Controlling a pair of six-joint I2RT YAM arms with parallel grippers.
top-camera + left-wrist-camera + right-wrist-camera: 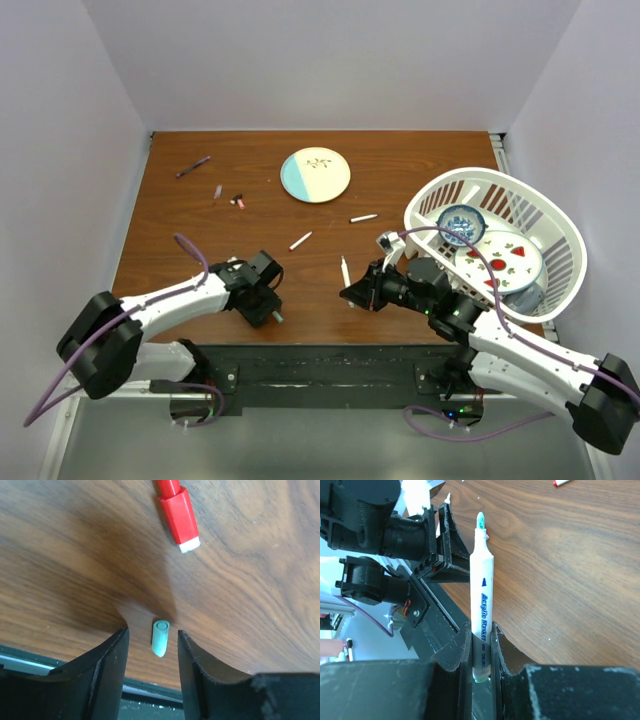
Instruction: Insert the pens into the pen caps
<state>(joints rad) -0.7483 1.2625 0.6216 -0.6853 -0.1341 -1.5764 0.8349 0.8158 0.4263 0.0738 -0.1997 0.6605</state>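
R jaws grip pen; L jaws straddle cap.

held pen: white barrel, green tip uncapped, pinched at tail end between right fingers.
green cap: lying on counter, between left fingers, touching neither.
red cap: on counter, beyond green cap.
purple pen: far left of counter.

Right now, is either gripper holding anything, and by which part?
Right gripper clamps the green-tipped pen near its tail. Left gripper holds nothing, open astride the green cap.
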